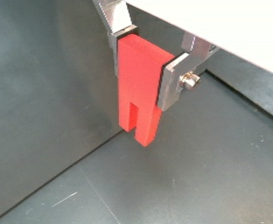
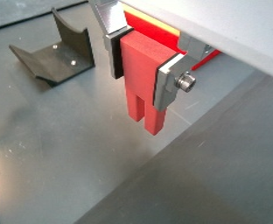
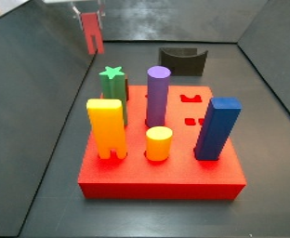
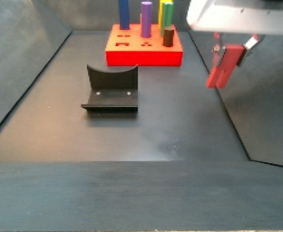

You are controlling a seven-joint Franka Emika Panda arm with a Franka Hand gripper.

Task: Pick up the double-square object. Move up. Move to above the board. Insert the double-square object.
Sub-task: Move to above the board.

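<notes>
On my screens the biggest thing is the thick bright red square slab of a board (image 3: 173,184), lying flat on the dark floor with shaped holes in its top; I also see it far off in a side view (image 4: 145,47). Standing in it are a tall blue square prism (image 3: 217,128), a purple cylinder (image 3: 158,96), an orange-yellow notched block (image 3: 105,129), a green star-topped peg (image 3: 112,84) and a short yellow cylinder (image 3: 159,143). The dark L-shaped fixture (image 4: 112,88) sits on the floor well apart from the board. My gripper (image 1: 149,59) hangs near the side wall, away from the board, its silver plates pinching the tall slim salmon-red double-square object (image 1: 140,94) by its upper part. That piece hangs upright, clear of the floor (image 2: 145,86) (image 3: 93,34) (image 4: 225,65).
</notes>
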